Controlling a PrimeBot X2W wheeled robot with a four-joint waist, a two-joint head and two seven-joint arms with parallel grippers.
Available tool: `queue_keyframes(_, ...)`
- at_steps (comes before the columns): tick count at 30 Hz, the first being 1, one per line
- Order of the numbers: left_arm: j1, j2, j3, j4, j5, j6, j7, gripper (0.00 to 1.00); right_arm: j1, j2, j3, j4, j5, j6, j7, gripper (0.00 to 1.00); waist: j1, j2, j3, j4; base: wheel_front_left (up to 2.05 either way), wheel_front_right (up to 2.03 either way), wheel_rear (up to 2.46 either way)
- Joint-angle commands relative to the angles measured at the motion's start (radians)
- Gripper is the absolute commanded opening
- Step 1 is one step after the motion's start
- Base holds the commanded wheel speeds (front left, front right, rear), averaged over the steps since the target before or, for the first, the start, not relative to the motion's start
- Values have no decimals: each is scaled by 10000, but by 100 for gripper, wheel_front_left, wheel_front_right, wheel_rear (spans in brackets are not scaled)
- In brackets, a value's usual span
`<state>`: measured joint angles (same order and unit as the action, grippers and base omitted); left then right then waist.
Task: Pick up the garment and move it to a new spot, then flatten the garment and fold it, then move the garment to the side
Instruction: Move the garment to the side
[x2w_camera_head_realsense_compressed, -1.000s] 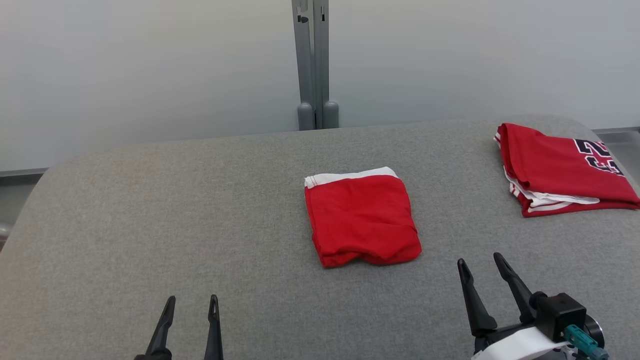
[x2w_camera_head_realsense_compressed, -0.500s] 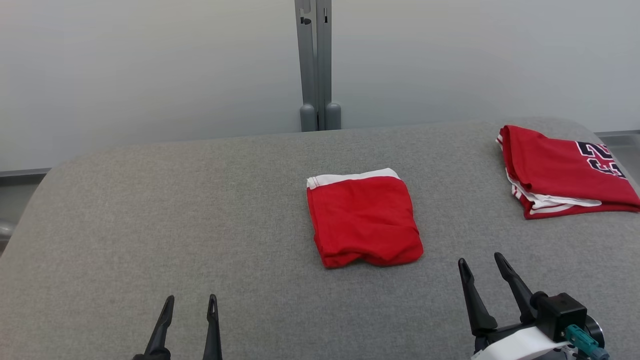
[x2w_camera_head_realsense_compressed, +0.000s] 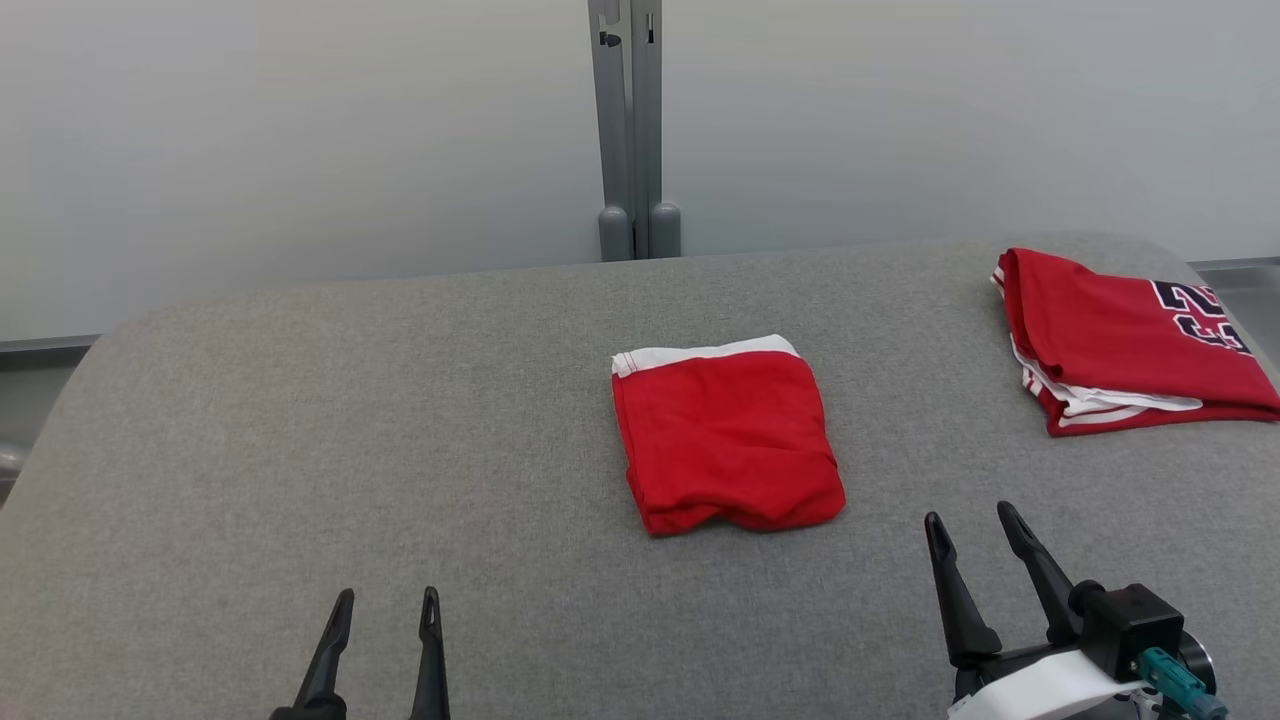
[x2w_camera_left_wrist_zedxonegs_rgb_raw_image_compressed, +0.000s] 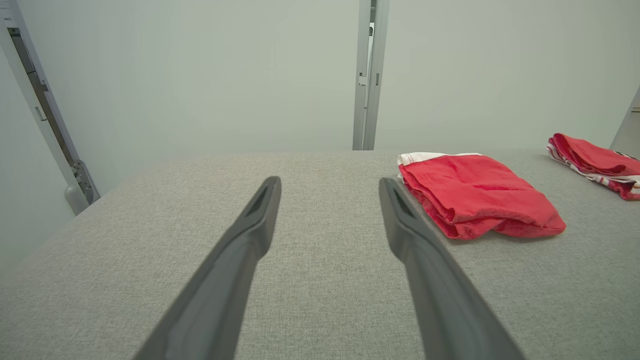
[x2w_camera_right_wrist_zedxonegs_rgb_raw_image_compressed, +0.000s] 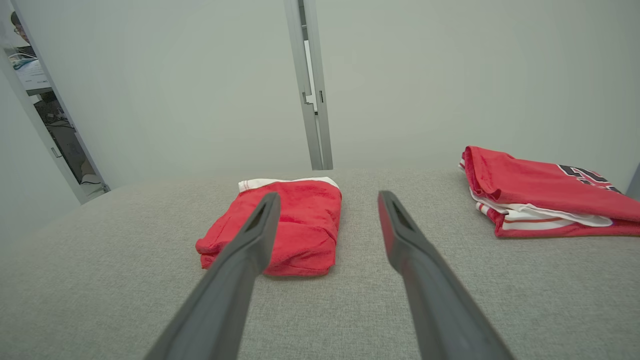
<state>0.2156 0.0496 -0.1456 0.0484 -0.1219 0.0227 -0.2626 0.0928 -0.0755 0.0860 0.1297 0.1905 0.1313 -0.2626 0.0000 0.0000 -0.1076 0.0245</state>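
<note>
A red garment with a white band at its far edge lies folded in a compact square at the middle of the grey table. It also lies right of my left fingers in the left wrist view and behind my right fingers in the right wrist view. My left gripper stands open near the front edge, well left of the garment, holding nothing. My right gripper is open too, just right of and nearer than the garment, apart from it.
A second folded red garment with white trim and dark numerals lies at the table's far right corner. A grey upright post stands behind the table against a pale wall. The table's left half is bare cloth.
The right gripper has stayed in place. The head camera shifted a little. The garments have stayed where they were and both grippers have stayed open.
</note>
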Motion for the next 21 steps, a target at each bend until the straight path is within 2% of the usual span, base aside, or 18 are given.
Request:
queue_keyframes(1,-108,21,-8,-32,-59,50,-22,100,44,-12,-19,-18,48,-14,-23,100,0,0,8,-6,0,0,0)
queue_keyframes(14,-203,21,-95,-29,-116,145,-22,100,104,-59,-42,0,115,-14,-23,100,0,0,105,27,0,0,0)
queue_keyframes(21,-416,21,-303,-85,-32,53,-22,100,-256,-58,-73,120,823,-14,-23,100,0,0,427,247,0,0,0)
